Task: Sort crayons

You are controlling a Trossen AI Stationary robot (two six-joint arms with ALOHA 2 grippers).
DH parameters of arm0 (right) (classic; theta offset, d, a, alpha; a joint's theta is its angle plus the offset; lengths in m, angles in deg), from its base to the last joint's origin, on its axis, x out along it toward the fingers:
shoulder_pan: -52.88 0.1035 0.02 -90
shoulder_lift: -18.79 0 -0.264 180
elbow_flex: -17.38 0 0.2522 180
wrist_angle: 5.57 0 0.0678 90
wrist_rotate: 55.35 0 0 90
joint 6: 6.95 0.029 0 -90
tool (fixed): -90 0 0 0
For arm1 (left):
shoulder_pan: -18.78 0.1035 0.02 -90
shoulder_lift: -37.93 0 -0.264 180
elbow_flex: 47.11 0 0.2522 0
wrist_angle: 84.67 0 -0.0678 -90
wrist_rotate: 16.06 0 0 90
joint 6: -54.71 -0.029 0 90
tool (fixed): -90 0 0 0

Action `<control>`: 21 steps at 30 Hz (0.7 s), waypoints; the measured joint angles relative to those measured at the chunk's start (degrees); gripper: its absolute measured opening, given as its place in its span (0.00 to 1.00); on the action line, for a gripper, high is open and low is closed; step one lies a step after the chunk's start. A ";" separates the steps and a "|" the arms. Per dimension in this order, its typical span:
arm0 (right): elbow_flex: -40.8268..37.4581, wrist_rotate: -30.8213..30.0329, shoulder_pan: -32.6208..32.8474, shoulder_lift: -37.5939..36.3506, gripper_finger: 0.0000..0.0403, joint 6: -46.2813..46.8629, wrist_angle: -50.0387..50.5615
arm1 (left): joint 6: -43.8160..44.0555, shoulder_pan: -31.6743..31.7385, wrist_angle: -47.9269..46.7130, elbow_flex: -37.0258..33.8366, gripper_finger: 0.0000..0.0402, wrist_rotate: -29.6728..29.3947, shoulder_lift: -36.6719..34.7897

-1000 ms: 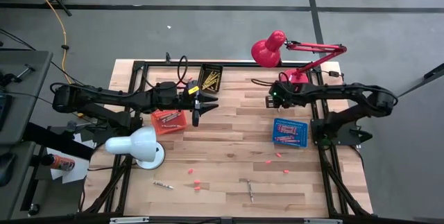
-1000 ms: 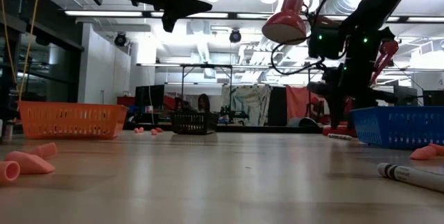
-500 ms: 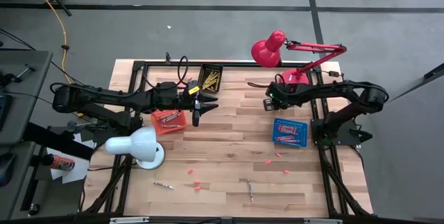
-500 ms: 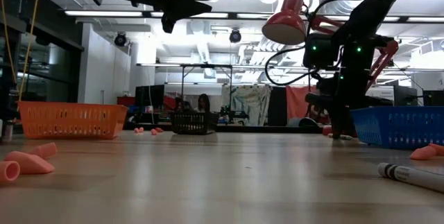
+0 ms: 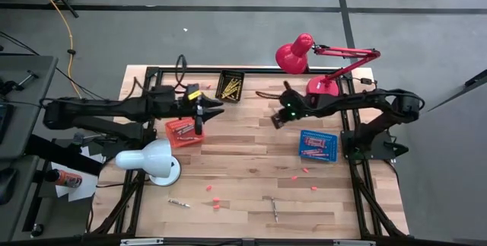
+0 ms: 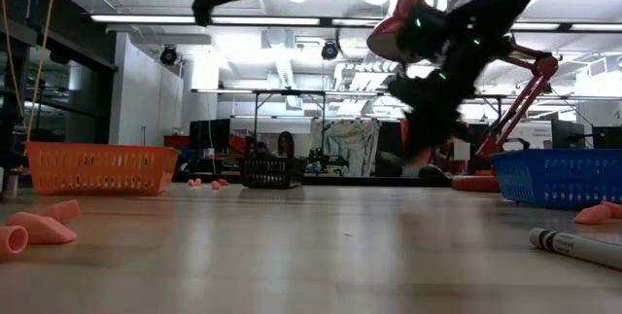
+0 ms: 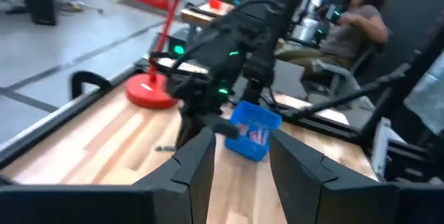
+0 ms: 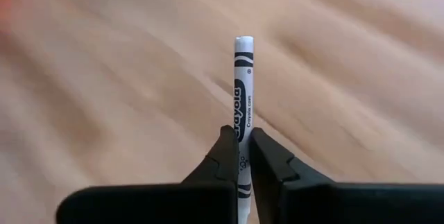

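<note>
One white crayon [image 8: 242, 78] clamped in right gripper [image 8: 241, 156], above mid-table – fingers pinching wrapper (tip protrudes forward). Left gripper [image 5: 199, 113] over orange basket [image 5: 185, 132], fingers apart, empty. Blue basket [image 5: 316, 145] beside right arm.

Left arm reaches in from the left edge of the high view, stretched nearly straight toward frame centre. Left gripper [image 5: 200, 114] sits left of centre in the upper half, pointing rightward. Its two dark fingers [image 7: 198, 165] stand parted with a clear gap between them, nothing held.

Right arm enters from the right side of the high view, elbow bent near the right edge, forearm running leftward. Right gripper [image 5: 277, 120] sits just right of centre, green light on the wrist. Its fingers [image 8: 225, 156] are clamped on a white crayon [image 8: 241, 92], which sticks out straight ahead between them.
</note>
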 joint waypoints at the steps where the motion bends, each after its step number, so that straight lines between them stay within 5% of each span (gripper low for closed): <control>1: 0.38 1.34 1.01 0.02 0.01 -2.01 -4.49 | 0.00 0.02 -0.44 -0.02 0.31 -0.99 -0.79; 9: 5.52 14.58 7.54 -0.64 0.01 -14.79 -33.34 | -1.38 0.02 -0.86 -0.02 0.31 -4.48 -2.70; 21: 13.09 14.46 8.70 -2.09 0.00 -21.47 -36.43 | -1.39 -0.11 -0.05 -0.04 0.31 -4.22 -2.44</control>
